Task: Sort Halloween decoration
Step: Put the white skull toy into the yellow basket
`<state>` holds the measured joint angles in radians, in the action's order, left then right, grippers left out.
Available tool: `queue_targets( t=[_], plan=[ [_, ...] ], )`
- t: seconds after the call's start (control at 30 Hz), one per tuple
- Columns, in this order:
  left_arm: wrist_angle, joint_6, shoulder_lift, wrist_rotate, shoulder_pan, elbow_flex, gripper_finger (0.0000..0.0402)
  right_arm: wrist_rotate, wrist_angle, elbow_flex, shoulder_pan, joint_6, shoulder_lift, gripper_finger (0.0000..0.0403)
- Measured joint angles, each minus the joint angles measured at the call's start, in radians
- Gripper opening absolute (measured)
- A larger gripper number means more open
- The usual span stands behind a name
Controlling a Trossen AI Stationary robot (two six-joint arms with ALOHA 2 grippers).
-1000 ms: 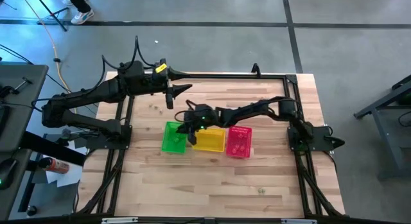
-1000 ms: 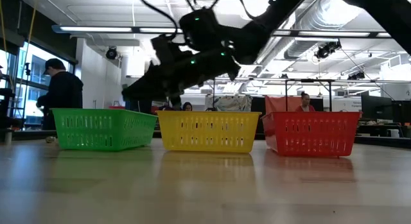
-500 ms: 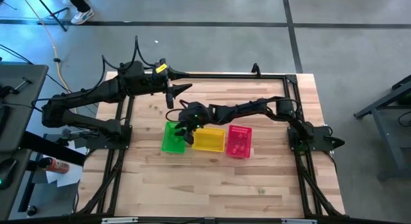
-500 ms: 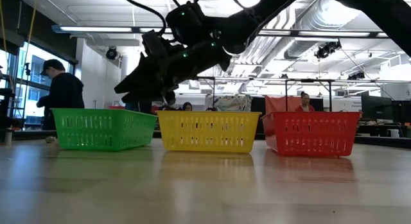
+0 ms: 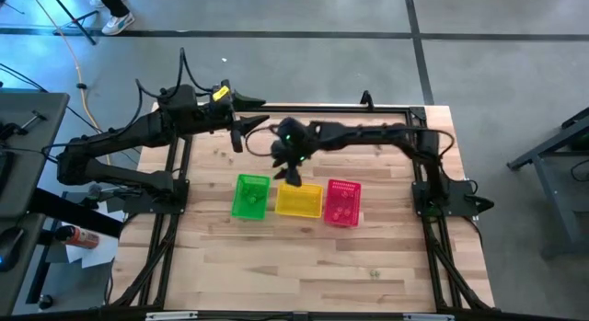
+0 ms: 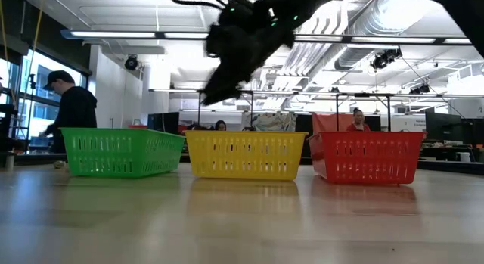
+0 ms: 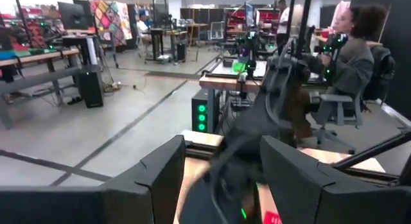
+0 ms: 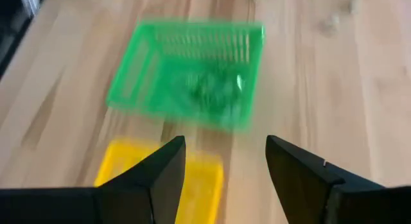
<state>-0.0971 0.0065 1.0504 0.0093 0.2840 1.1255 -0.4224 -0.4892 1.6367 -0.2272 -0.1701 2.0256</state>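
Observation:
Three baskets stand in a row mid-table: green [image 5: 249,196], yellow [image 5: 299,200] and pink [image 5: 342,202]. Small green trinkets [image 8: 212,89] of the Halloween decoration lie blurred inside the green basket [image 8: 189,73]. A few pale trinkets [image 8: 331,22] lie on the wood beyond it. My right gripper [image 5: 286,174] hangs open and empty above the yellow basket's far edge, well over the rims in the low view [image 6: 210,96]. My left gripper [image 5: 241,139] hovers open and empty over the far left of the table.
A black frame [image 5: 405,109] borders the wooden table [image 5: 368,257], with bare wood near the front edge. People sit and stand in the room behind.
My right gripper has risen from low between the green and yellow baskets. It has swung toward the table's far edge and a little to the right. My left gripper has drawn slightly toward the left edge.

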Motion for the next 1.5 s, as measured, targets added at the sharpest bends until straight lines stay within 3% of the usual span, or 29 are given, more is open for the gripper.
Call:
queue_targets(
  t=[0.13,0.27,0.53,0.67,0.77,1.0,1.3,1.5],
  plan=[
    [-0.004,-0.027,0.001,0.001,0.004,0.000,0.0193,-0.038,-0.143,-0.028,-0.034,-0.057,-0.095,0.0208],
    [-0.018,-0.057,0.007,0.001,0.004,0.000,0.0193,-0.045,-0.130,-0.194,-0.044,-0.026,-0.242,0.0208],
    [-0.018,-0.056,0.006,0.001,0.004,0.000,0.0193,0.106,0.008,-0.633,0.026,0.238,-0.663,0.0208],
    [-0.040,-0.062,0.011,0.005,0.004,0.000,0.0193,0.192,0.126,-0.765,0.113,0.385,-0.856,0.0208],
    [-0.061,-0.121,0.011,0.008,0.004,0.000,0.0193,0.269,0.262,-0.826,0.172,0.409,-0.952,0.0208],
    [-0.114,-0.263,0.010,0.056,-0.057,-0.037,0.0193,0.335,0.559,-0.887,0.224,0.271,-1.021,0.0208],
    [0.492,-0.399,0.009,-0.020,-0.203,-0.445,0.0193,0.363,0.650,-0.887,0.224,0.431,-1.018,0.0208],
    [0.510,-0.333,0.010,0.018,-0.207,-0.496,0.0193,0.363,0.648,-0.887,0.224,0.547,-1.018,0.0208]
  ],
)
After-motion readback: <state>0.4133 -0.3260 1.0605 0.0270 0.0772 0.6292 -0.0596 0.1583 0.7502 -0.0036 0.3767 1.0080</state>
